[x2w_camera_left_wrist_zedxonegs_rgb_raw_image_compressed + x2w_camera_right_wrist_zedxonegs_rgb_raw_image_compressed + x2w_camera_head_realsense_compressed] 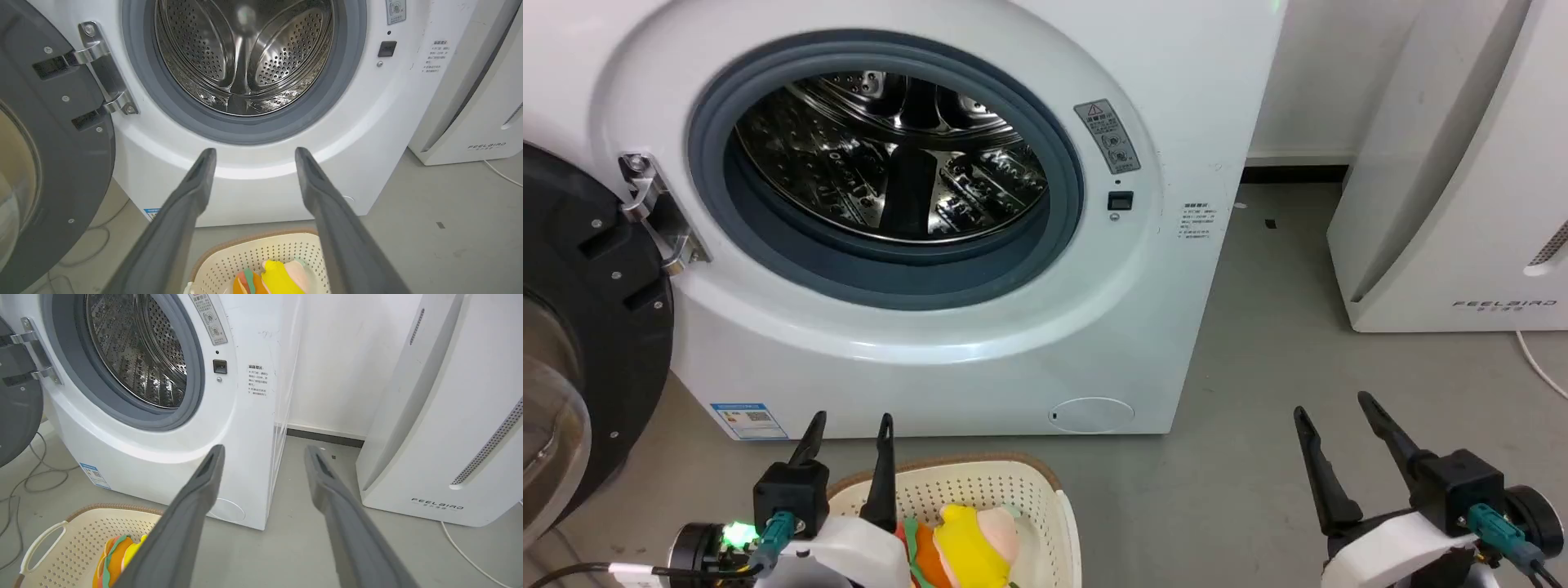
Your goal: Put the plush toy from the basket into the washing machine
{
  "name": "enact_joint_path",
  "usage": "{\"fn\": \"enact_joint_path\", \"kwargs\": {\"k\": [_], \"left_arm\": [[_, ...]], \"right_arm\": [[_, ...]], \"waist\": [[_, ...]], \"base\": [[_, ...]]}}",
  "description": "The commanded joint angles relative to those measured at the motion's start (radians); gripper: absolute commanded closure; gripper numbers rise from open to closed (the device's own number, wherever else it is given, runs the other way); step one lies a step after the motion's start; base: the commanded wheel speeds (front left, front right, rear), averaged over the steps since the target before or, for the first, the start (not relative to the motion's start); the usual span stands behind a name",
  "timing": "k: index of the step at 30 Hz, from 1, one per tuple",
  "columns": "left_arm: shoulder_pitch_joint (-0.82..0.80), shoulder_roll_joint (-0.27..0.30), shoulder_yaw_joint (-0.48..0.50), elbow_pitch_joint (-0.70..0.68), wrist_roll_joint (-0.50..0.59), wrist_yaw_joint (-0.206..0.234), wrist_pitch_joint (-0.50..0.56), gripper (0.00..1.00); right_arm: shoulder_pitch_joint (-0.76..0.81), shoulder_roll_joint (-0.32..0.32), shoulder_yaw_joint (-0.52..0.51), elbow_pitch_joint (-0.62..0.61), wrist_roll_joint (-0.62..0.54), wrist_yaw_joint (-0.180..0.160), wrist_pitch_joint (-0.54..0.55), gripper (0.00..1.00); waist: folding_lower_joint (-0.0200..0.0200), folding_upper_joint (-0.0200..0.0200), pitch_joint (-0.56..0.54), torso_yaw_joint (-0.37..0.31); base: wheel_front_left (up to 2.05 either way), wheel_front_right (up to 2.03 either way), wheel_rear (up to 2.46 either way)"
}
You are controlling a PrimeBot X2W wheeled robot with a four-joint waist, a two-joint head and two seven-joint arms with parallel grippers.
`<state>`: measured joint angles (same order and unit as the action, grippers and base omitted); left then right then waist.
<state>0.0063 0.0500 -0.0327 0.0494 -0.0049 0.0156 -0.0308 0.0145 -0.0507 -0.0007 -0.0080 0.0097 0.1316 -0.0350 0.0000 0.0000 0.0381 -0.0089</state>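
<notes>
The plush toy (968,543), yellow, orange and peach-pink, lies inside the cream perforated basket (1013,486) on the floor before the washing machine (1143,269). The toy (278,277) and the basket (229,265) also show low in the left wrist view, and at the lower left of the right wrist view the toy (114,559) lies in the basket (73,535). The machine's black-framed door (580,327) hangs open at the left, baring the steel drum (890,155). My left gripper (849,420) is open above the basket's left side. My right gripper (1335,404) is open over bare floor at the right.
A white FEELBIRD appliance (1462,180) stands right of the washer, a white cable (1535,359) trailing from it. Grey cables (24,486) lie on the floor under the open door. Grey floor (1258,392) stretches between the washer and the appliance.
</notes>
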Motion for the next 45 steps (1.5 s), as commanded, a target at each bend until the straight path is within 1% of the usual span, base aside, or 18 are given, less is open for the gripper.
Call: {"fn": "enact_joint_path", "kwargs": {"k": [1, 17, 27, 35, 45], "left_arm": [[-0.02, 0.0, -0.006, 0.009, -0.009, 0.006, -0.012, 0.0], [-0.093, 0.008, -0.042, 0.103, -0.011, 0.001, -0.045, 0.0], [-0.174, 0.014, -0.066, 0.232, -0.022, -0.018, -0.066, 0.0], [-0.254, 0.027, -0.097, 0.372, -0.028, -0.047, -0.079, 0.0], [-0.348, 0.041, -0.129, 0.537, -0.035, -0.064, -0.074, 0.0]], "right_arm": [[-0.005, 0.0, -0.002, -0.005, -0.002, 0.0, -0.008, 0.0], [-0.027, 0.0, -0.001, -0.038, -0.015, 0.0, -0.042, 0.0], [-0.043, 0.0, 0.001, -0.062, -0.015, 0.0, -0.062, 0.0], [-0.056, 0.0, 0.003, -0.074, -0.012, 0.0, -0.079, 0.0], [-0.07, 0.0, 0.019, -0.087, -0.018, 0.0, -0.098, 0.0]], "waist": [[0.0, 0.0, 0.005, -0.002], [0.0, 0.0, 0.091, -0.02], [0.0, 0.0, 0.157, -0.034], [0.0, 0.0, 0.217, -0.05], [0.0, 0.0, 0.284, -0.066]], "base": [[0.0, 0.0, 0.0], [0.0, 0.0, 0.0], [0.0, 0.0, 0.0], [0.0, 0.0, 0.0], [0.0, 0.0, 0.0]]}}
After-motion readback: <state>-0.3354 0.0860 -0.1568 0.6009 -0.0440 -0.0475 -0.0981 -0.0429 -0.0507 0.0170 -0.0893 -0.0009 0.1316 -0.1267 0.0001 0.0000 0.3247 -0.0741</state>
